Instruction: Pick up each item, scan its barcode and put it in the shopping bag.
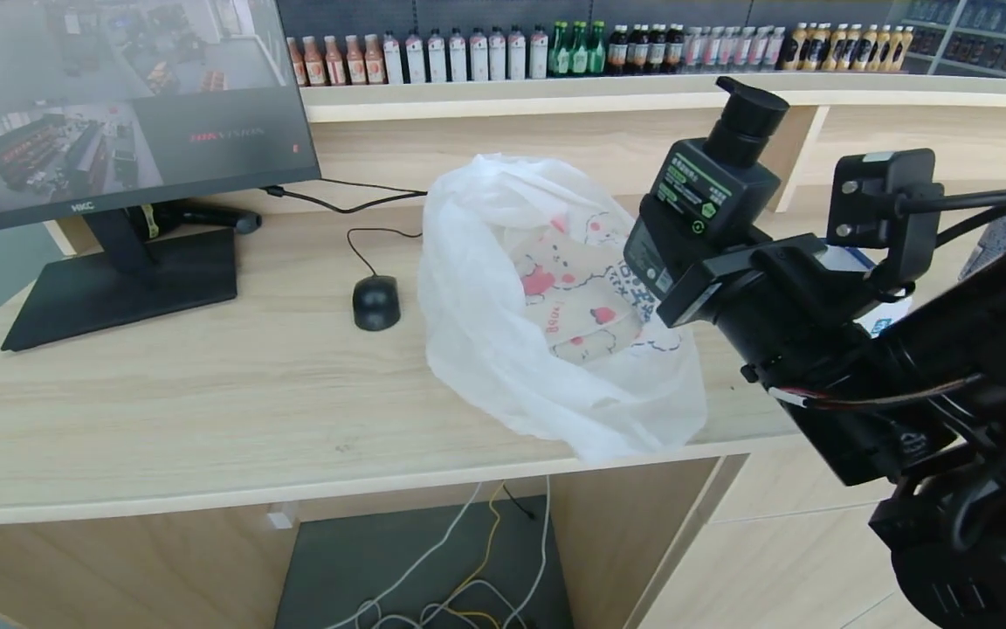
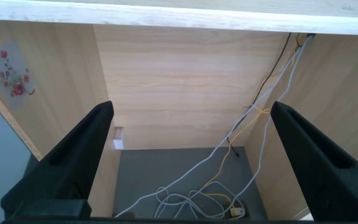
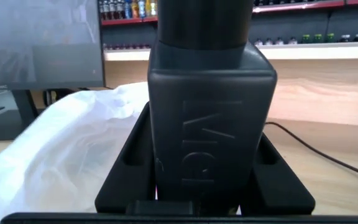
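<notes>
Since my right hand [image 3: 204, 177] is pinching the bottle [image 1: 711, 199] across its flat sides, tilted just beside the bag [image 1: 485, 297] above the tabletop [image 1: 206, 393], I judge it stiff, smooth and fairly heavy. Low on the squared body seems the surest hold. It is dark, with a round black cap and a green-printed label. My left hand [image 2: 191, 155] hangs spread below the tabletop.

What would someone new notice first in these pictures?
The black capped bottle gripped in the right claw, raised next to the crumpled white shopping bag on the wooden counter. After that, the big monitor at the counter's left, and the left claw open down below the counter, facing loose cables.
</notes>
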You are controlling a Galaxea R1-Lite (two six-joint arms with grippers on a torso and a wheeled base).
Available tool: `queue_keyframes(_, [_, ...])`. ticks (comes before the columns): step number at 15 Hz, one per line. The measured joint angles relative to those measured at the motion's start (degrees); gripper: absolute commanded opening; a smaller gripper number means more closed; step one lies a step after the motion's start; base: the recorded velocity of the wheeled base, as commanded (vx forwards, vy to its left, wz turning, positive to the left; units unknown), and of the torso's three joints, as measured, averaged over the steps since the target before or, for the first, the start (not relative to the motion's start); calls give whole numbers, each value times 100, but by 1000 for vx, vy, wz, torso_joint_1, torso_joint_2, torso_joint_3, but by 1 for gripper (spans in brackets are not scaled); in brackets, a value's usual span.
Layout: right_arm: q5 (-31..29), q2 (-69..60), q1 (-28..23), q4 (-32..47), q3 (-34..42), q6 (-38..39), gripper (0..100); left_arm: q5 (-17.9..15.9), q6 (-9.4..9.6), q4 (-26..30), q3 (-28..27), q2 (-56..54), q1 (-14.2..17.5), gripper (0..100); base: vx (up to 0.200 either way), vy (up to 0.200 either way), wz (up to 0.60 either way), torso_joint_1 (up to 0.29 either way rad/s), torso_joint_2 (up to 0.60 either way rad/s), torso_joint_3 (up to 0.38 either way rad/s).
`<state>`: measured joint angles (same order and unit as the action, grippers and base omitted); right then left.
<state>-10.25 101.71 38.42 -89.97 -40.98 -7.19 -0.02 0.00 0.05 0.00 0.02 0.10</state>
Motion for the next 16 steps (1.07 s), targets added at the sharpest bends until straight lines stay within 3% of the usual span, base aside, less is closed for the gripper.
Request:
queue_keyframes(3, [-17,227,336,161,-429,-151,0,0,5,0,0,0,0,100,0,0,0,0,0,0])
queue_keyframes(7, [2,325,435,1264,-1009,-148,0,2,10,-5,0,0,-2,100,0,0,0,0,0,0])
queue_keyframes(16, [43,753,424,3682,-3368,85,0,2,10,-5,0,0,-2,100,0,0,0,0,0,0])
